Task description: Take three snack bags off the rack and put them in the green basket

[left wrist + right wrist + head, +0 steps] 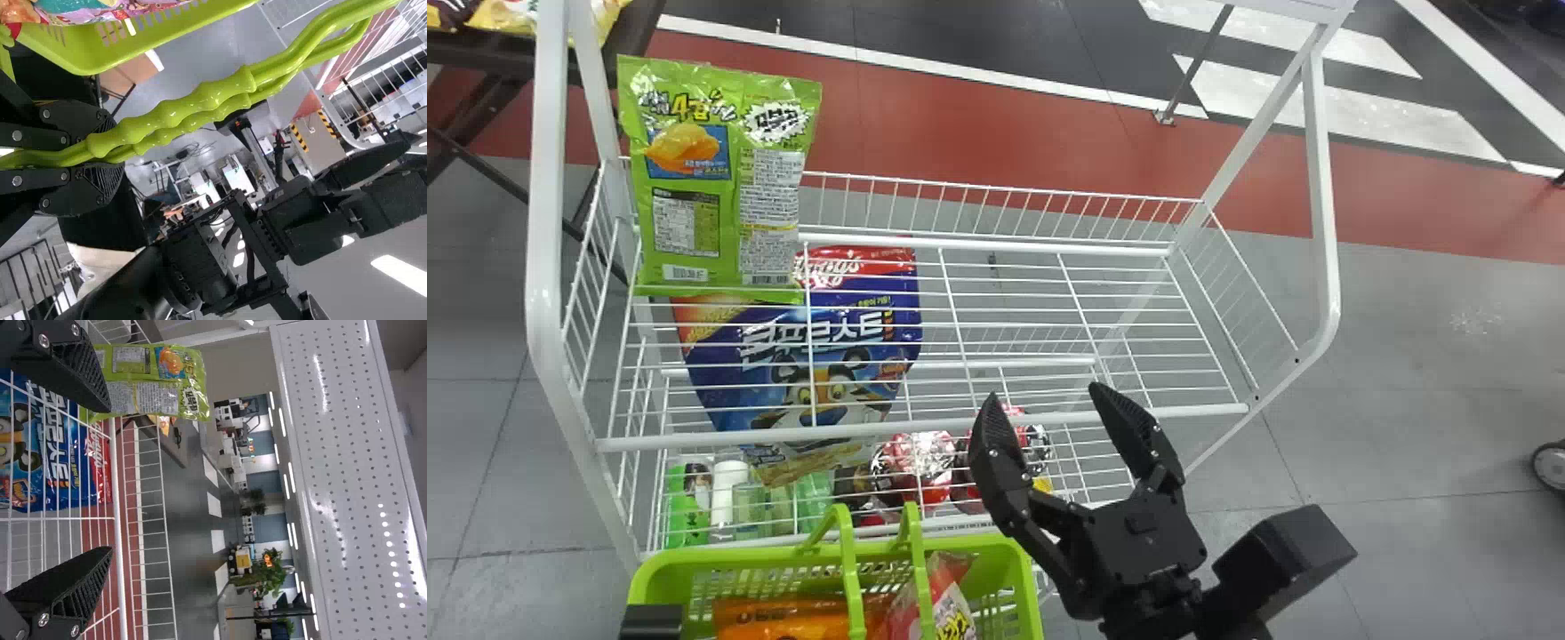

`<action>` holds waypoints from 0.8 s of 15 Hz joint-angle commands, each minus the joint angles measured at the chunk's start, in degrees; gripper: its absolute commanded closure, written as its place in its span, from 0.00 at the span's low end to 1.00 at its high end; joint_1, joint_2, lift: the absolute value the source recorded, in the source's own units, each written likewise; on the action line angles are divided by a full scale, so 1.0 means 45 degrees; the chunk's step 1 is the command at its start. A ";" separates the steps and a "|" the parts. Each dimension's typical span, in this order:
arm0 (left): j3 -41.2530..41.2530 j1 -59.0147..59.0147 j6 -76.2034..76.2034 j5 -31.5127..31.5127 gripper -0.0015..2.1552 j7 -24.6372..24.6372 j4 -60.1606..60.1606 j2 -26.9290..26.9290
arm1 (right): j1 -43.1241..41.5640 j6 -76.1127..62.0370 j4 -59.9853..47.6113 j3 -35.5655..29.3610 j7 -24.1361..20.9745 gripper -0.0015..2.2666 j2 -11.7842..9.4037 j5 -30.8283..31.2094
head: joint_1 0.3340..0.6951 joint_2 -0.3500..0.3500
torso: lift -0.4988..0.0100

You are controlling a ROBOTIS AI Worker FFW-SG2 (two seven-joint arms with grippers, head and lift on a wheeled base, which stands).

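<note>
One green bag (pixel 774 191) stands at the left end of the rack's (pixel 543 222) upper shelf, one blue bag (pixel 889 333) below. Two bags, orange (pixel 783 627) and red (pixel 943 578), show in the basket (pixel 1021 578). The right tool (pixel 1047 404), fingers apart, is well right of the green bag; the left tool (pixel 110 159) clamps the basket's two handles (pixel 193 103).

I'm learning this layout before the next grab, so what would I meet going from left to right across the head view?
Yellow snack packaging on the dark table → green snack bag upright on the rack → right gripper → wheel at the edge.
</note>
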 commanded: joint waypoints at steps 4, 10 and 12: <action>0.0048 0.0044 -0.0122 0.0002 0.72 -0.0014 -0.0015 0.0000 | 0.0001 0.0315 -0.0110 -0.0013 0.0003 0.03 -0.0019 0.0000 | 1.00 0.00 | 0.95; 0.0087 0.0103 -0.0122 0.0002 0.72 -0.0014 -0.0152 0.0058 | -0.0018 0.0315 -0.0110 -0.0013 0.0003 0.03 -0.0038 0.0000 | 1.00 0.00 | 0.95; 0.0107 0.0103 -0.0083 0.0002 0.72 -0.0014 -0.0172 0.0058 | -0.0018 0.0315 -0.0110 -0.0013 0.0003 0.03 -0.0038 0.0000 | 1.00 0.00 | 0.95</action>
